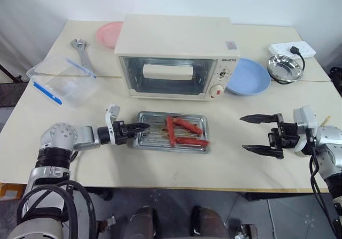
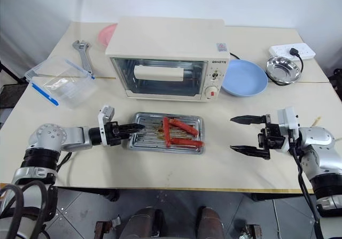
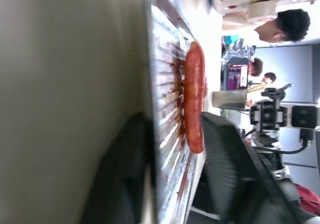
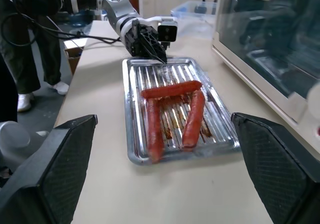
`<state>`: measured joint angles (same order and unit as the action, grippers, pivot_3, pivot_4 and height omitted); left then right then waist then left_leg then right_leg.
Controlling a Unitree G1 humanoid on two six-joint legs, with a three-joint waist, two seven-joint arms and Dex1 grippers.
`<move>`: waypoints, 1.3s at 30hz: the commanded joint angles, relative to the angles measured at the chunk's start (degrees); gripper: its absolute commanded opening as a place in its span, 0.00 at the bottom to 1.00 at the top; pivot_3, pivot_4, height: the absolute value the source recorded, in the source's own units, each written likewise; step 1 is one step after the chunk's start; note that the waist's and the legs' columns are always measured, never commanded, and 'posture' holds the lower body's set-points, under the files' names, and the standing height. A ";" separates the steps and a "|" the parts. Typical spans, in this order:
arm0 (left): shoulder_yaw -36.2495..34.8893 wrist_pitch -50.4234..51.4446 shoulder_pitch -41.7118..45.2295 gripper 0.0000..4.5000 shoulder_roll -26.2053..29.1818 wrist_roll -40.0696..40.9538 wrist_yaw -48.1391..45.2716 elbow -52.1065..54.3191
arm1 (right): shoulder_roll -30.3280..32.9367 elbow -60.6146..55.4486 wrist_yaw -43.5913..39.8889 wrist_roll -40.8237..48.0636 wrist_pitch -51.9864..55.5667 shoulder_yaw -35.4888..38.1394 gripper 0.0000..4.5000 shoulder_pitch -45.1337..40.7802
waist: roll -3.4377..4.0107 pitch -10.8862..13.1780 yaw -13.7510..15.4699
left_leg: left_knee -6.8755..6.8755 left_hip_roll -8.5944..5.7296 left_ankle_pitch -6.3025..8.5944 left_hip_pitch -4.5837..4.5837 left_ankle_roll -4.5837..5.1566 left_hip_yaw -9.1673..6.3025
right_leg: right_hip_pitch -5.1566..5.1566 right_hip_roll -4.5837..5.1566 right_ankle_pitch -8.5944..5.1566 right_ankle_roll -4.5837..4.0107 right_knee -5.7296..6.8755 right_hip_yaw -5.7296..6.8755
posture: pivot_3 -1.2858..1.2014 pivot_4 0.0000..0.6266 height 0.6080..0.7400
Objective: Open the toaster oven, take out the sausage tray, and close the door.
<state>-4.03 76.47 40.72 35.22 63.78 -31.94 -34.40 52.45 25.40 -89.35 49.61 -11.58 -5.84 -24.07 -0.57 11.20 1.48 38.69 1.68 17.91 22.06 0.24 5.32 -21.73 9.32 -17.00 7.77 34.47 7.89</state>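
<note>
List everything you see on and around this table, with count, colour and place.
Boxy toaster oven: one, cream, table middle-back, glass door shut.
Metal sausage tray: one, silver, in front of oven.
Sausages: three, red, on tray.
Plastic plate: one, pink, behind oven.
Blue plate: one, right of oven.
Steel bowl: one, silver, far right.
Power strip: one, white, far right.
Adjustable wrench: one, grey, back left.
Clear plastic box: one, blue clips, left.
Left gripper: black, at tray's left rim.
Right gripper: black, open, right of tray.

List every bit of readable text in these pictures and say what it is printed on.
"QSHGTS", as far as it can be made out: brand name on the toaster oven, upper right of its front, above the knobs.
Small sticker on the oven's top: too small to read.
Markings around the knobs: too small to read.
</note>
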 commanded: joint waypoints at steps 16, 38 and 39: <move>-0.83 3.56 -1.50 0.99 11.55 -13.63 -14.22 4.71 | 1.15 2.24 -3.15 -0.59 -1.31 -1.75 1.00 -4.77 | -0.02 0.01 -2.31 | 0.09 0.09 0.02 0.00 -0.01 0.09 | -0.50 0.02 -0.02 -0.03 0.61 -0.38 | 0.52 0.24 1.00; -6.90 -82.05 -15.86 0.99 17.46 -41.84 -48.69 -1.65 | -3.70 21.93 -3.15 -14.66 -23.91 -13.19 1.00 -15.76 | -0.02 0.06 -3.09 | 0.19 0.17 0.22 0.27 0.24 0.98 | -1.02 0.15 -0.01 -0.03 0.70 -0.39 | 0.52 0.24 1.00; -7.67 -81.43 -16.22 0.99 17.12 -40.78 -49.27 -1.24 | -3.78 22.04 -3.15 -14.82 -24.13 -12.67 1.00 -15.65 | -0.02 0.06 -3.09 | 0.21 0.17 0.23 0.27 0.25 0.98 | -1.02 0.16 -0.01 -0.03 0.72 -0.39 | 0.52 0.24 1.00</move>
<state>-9.27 -5.77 24.81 51.88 20.90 -80.33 -36.58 48.42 47.40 -89.43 34.53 -33.97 -20.51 -39.59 -0.59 11.26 -1.61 38.93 1.87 18.16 22.33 0.52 6.29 -22.75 9.48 -17.01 7.74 35.22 7.50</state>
